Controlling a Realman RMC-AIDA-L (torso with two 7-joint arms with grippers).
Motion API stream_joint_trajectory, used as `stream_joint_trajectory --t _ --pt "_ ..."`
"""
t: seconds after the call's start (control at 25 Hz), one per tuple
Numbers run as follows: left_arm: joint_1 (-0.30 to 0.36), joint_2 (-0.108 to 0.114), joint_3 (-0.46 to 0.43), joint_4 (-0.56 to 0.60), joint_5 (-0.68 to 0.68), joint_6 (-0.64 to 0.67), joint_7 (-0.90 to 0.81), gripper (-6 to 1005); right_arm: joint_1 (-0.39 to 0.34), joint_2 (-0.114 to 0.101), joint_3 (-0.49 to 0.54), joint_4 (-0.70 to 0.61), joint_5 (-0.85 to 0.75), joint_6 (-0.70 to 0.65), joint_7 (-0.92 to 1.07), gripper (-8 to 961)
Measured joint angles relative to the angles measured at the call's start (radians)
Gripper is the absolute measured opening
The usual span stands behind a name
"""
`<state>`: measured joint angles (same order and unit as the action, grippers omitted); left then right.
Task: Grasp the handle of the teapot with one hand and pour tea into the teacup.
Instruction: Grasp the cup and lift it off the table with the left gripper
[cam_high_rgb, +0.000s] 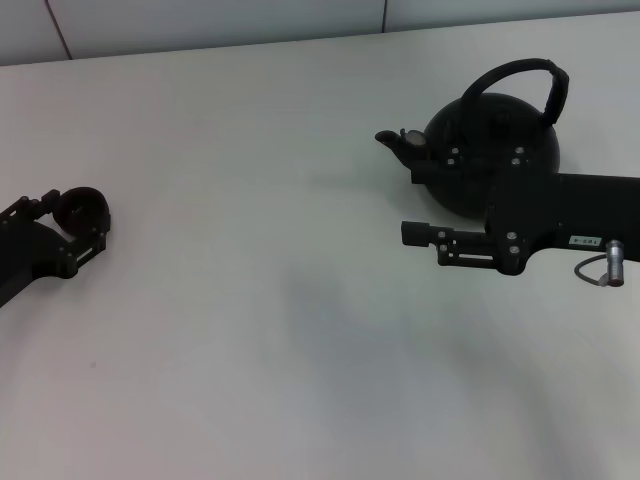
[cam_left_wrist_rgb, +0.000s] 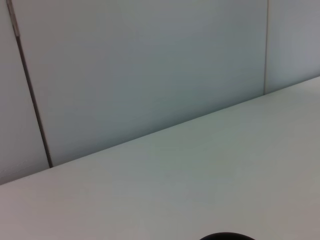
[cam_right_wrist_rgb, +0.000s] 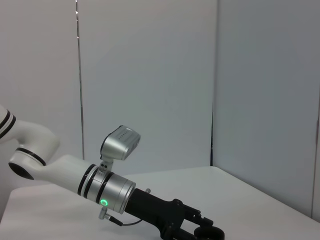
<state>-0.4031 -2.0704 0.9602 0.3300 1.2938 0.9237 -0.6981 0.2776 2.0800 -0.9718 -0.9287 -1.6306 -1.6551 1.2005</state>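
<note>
The round black teapot (cam_high_rgb: 480, 125) stands at the far right of the white table, its spout (cam_high_rgb: 392, 138) pointing left. Its arched handle (cam_high_rgb: 512, 68) rises free above it. My right gripper (cam_high_rgb: 418, 198) is open, level with the teapot's near side and just below the spout; one finger lies across the pot's body, the other (cam_high_rgb: 420, 233) nearer me. It holds nothing. My left gripper (cam_high_rgb: 78, 218) at the far left is closed around the small dark teacup (cam_high_rgb: 80, 205). The cup's rim shows at the edge of the left wrist view (cam_left_wrist_rgb: 227, 236).
The white table (cam_high_rgb: 300, 320) runs back to a pale panelled wall (cam_high_rgb: 200, 25). The right wrist view shows my left arm (cam_right_wrist_rgb: 115, 192) stretched over the table before that wall. A cable plug (cam_high_rgb: 612, 262) hangs from the right arm.
</note>
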Motion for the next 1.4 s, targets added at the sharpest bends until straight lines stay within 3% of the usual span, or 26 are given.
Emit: stream_joint_trajectory --t 0.36,0.76,1.4 --pt "-0.003 0.000 0.002 0.003 0.002 -0.001 0.002 688 0.000 0.000 0.001 -0.001 0.000 -0.001 0.001 636" --pt "-0.005 0.000 0.005 0.006 0.003 0.016 0.002 694 0.000 0.000 0.007 -0.001 0.000 0.002 0.001 636" --pt "-0.037 -0.005 0.131 -0.003 -0.005 0.182 -0.009 703 0.001 0.000 0.009 -0.001 0.002 0.005 0.001 635"
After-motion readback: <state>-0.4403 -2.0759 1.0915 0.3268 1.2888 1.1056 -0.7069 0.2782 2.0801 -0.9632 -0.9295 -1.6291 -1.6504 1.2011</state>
